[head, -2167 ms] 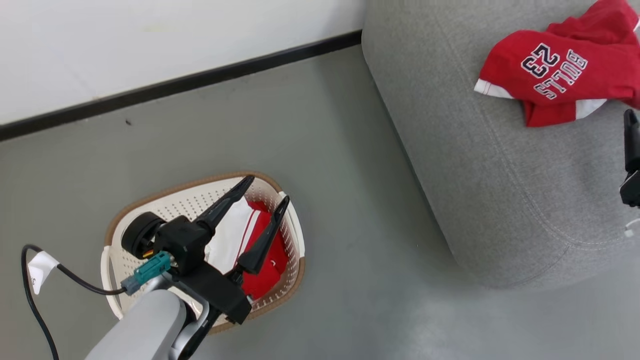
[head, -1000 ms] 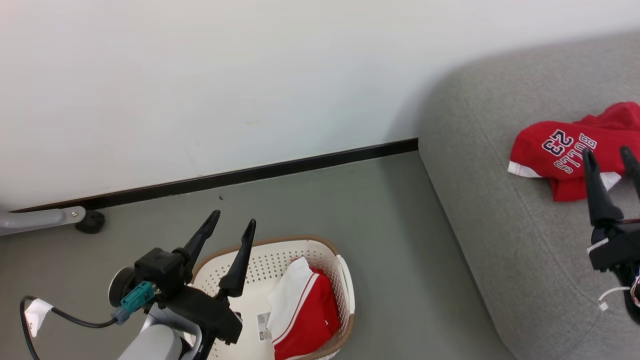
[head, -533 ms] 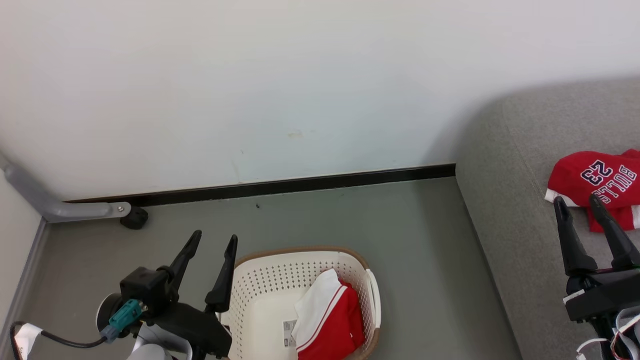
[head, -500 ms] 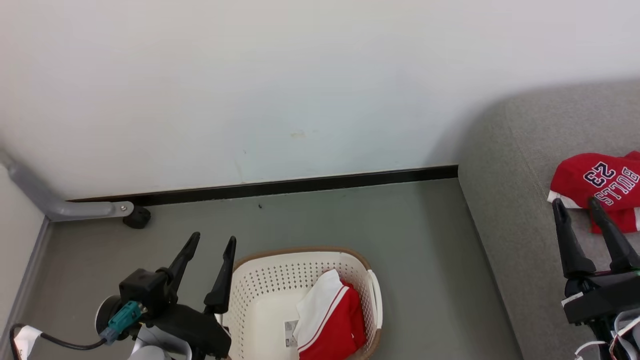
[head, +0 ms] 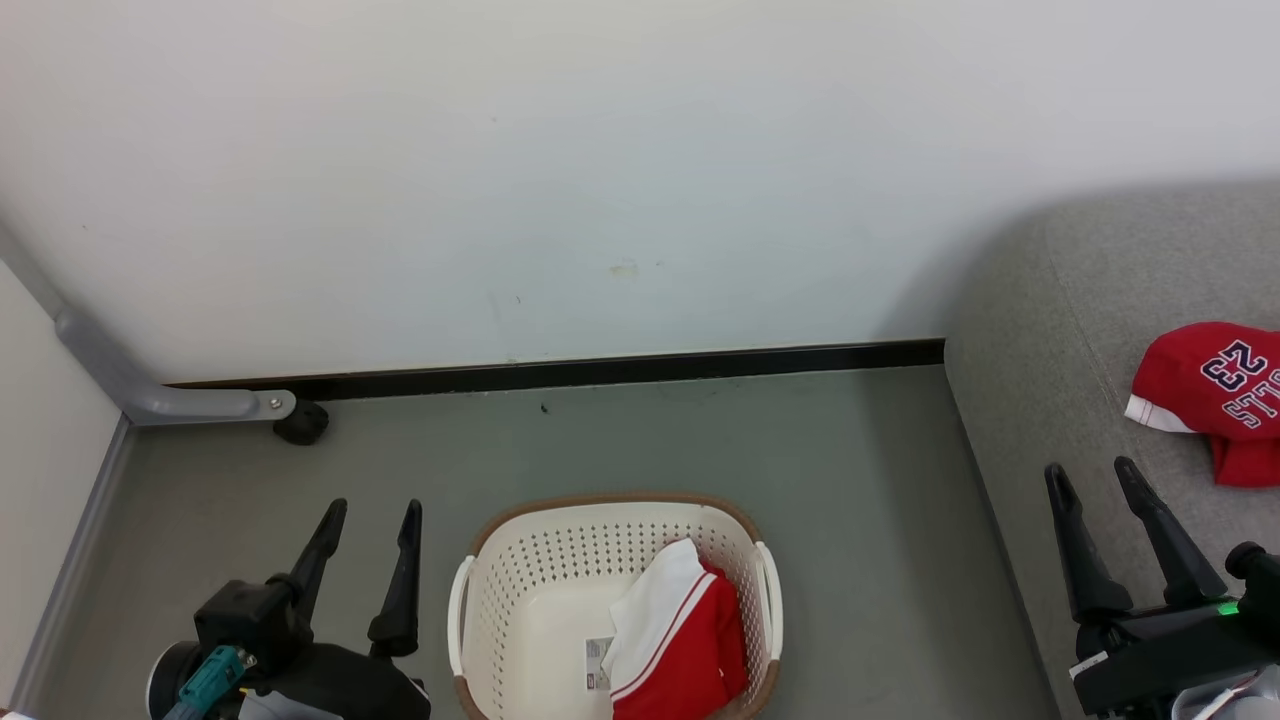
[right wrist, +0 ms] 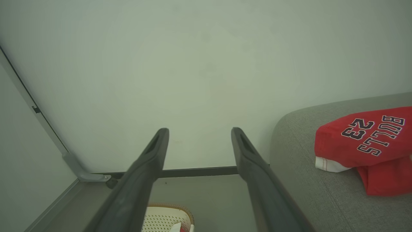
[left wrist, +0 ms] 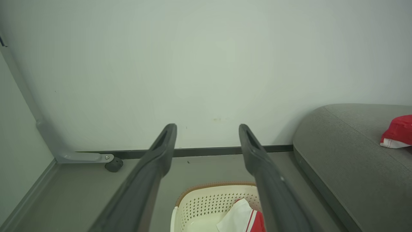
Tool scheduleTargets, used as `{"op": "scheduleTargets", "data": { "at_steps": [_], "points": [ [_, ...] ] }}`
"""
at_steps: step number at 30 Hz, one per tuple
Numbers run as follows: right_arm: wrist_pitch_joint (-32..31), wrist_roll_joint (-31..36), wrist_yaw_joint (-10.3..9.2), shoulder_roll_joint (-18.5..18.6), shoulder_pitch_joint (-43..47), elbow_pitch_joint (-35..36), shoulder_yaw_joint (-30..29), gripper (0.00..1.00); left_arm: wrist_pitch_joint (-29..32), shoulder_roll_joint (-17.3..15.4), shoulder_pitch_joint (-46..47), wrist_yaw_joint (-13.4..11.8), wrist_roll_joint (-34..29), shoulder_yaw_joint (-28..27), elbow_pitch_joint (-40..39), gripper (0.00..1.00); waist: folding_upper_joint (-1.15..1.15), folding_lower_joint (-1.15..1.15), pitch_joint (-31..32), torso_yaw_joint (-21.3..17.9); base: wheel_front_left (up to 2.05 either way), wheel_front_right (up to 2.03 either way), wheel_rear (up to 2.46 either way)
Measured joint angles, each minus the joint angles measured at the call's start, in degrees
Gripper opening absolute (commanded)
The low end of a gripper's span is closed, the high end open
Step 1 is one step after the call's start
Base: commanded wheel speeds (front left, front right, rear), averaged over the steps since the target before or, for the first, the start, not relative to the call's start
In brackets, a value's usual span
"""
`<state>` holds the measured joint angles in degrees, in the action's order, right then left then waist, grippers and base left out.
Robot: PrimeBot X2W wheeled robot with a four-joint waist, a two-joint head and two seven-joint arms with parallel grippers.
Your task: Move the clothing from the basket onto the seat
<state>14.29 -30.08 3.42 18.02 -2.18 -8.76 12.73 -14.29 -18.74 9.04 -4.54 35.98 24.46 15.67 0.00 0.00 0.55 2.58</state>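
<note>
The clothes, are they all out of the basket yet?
Half done. The jersey lies on the seat. Nothing is in hand: both sets of jaws stand open and empty, the left beside the basket, the right over the seat. Left to do: the red and white shorts lie in the basket and need lifting onto the seat.

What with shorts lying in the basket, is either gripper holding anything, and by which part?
Nothing is held: the left gripper and the right gripper both stand open and empty.

basket point(head: 560, 565) top: open | left half free (shorts point(head: 690, 640) right)
</note>
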Motion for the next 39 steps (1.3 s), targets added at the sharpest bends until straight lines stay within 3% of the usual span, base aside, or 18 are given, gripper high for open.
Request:
{"op": "scheduleTargets", "data": {
  "at_steps": [12, 39],
  "points": [
    [0.0, 2.2, -0.82, -1.9, 1.6, 1.0, -0.2, 1.0, 0.0, 0.9, -0.8, -0.7, -1.9, -3.3, -0.9, 1.0, 0.0, 0.0, -0.6, -0.1, 0.0, 0.0, 0.0],
    [0.0, 5.0, 0.63, -3.5, 0.4, 1.2, -1.3, 1.0, 0.0, 3.2, -1.4, 0.1, -4.7, -6.6, -1.0, 1.0, 0.0, 0.0, -1.6, -0.4, 0.0, 0.0, 0.0]
  ]
}}
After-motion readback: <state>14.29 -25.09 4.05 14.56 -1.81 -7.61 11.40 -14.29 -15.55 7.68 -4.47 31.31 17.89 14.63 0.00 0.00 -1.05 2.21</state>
